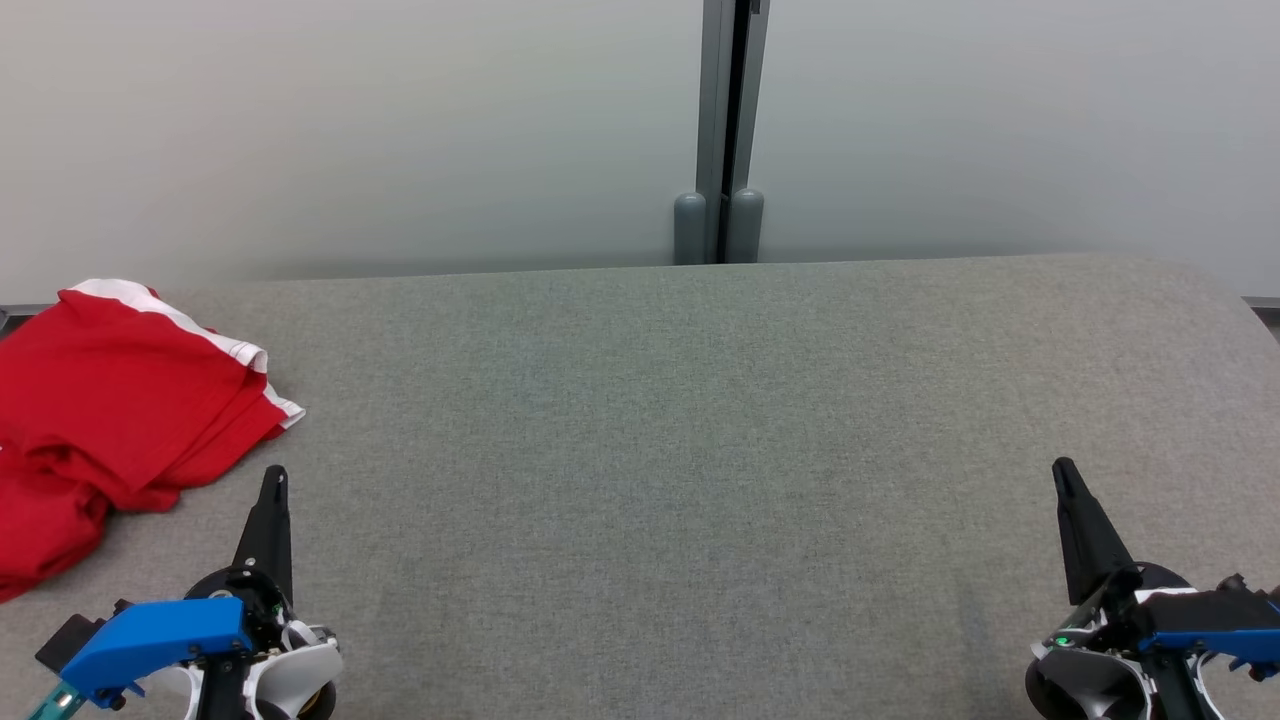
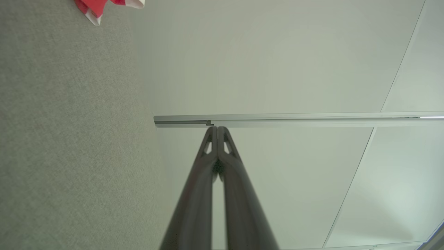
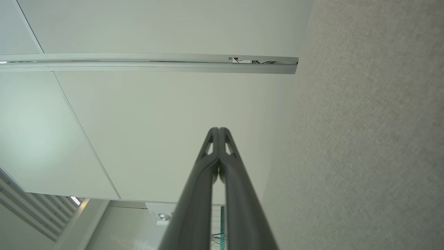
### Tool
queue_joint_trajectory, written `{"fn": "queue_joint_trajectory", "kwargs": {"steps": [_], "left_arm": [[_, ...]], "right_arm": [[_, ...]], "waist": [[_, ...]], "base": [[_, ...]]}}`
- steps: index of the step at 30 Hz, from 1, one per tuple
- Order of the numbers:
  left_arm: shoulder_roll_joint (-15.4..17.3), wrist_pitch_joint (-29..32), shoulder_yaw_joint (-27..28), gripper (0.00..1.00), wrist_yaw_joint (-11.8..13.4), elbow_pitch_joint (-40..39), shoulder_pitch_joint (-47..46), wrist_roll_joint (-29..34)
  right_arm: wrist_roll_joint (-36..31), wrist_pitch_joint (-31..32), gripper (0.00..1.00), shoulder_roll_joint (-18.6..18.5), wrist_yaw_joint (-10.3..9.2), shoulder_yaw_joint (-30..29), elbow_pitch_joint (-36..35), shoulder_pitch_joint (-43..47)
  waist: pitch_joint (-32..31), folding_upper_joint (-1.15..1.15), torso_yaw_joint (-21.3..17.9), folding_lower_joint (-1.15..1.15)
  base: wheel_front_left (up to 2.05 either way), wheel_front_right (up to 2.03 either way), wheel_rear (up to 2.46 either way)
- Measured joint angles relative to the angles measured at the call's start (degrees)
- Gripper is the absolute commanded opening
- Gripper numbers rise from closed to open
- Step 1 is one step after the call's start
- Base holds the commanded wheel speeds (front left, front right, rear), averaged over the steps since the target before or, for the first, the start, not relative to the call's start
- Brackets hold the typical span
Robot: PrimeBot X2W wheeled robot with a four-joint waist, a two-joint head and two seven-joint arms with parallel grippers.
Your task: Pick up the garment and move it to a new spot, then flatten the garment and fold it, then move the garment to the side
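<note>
Head view showed you the crumpled red garment with white trim (image 1: 110,400) lying at the far left of the grey fabric-covered worktop (image 1: 680,420), with part of it running off the left edge of the picture. Your left hand (image 1: 272,480) was at the near left, its dark tip just beside the garment's near edge but apart from it. Your right hand (image 1: 1063,472) was at the near right, well apart from the garment, and bare grey fabric lay between the two hands. Behind the worktop stood a pale wall (image 1: 350,130) with a grey vertical post (image 1: 727,120) near the middle.

Left wrist view showed you the left hand's two long dark fingers (image 2: 204,173) pressed together at the tips, clenched on nothing. They pointed toward the pale wall and a silver rail (image 2: 312,119). A red-and-white corner of the garment showed at the top left of that view, lying on the worktop.

Right wrist view showed you the right hand's fingers (image 3: 239,173) likewise clenched tip to tip and empty, with the worktop running down the right side of that view.
</note>
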Motion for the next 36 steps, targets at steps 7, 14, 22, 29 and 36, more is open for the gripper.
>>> {"fn": "queue_joint_trajectory", "kwargs": {"steps": [7,14,22,29,36], "left_arm": [[0.0,0.0,0.0,1.00,0.0,0.0,0.0,0.0],[-0.4,-0.5,-0.3,1.00,0.0,2.7,3.3,0.1],[-0.5,-2.7,-2.3,1.00,0.0,2.1,3.4,0.9],[-0.5,-4.6,-3.7,1.00,0.0,1.6,3.5,3.8],[-0.5,-6.3,-4.4,1.00,1.1,0.0,3.5,10.2]], "right_arm": [[0.0,0.0,1.00,0.0,0.00,0.0,0.0,0.0],[-0.1,-0.4,1.00,0.6,-0.18,0.6,2.7,2.1],[-1.5,-2.7,1.00,0.6,-0.18,1.5,2.7,2.6],[-4.8,-4.5,1.00,0.6,-0.18,1.5,2.7,2.6],[-11.2,-6.3,1.00,0.5,-0.18,1.2,1.5,2.7]], "waist": [[0.0,0.00,0.0,0.00],[0.0,0.00,0.0,0.00],[0.0,0.00,0.0,0.00],[0.0,0.00,0.0,0.00],[0.0,0.00,0.1,0.00]], "base": [[0.00,0.00,0.00],[0.00,0.00,0.00],[0.00,0.00,0.00],[0.00,0.00,0.00],[0.00,0.00,0.00]]}}
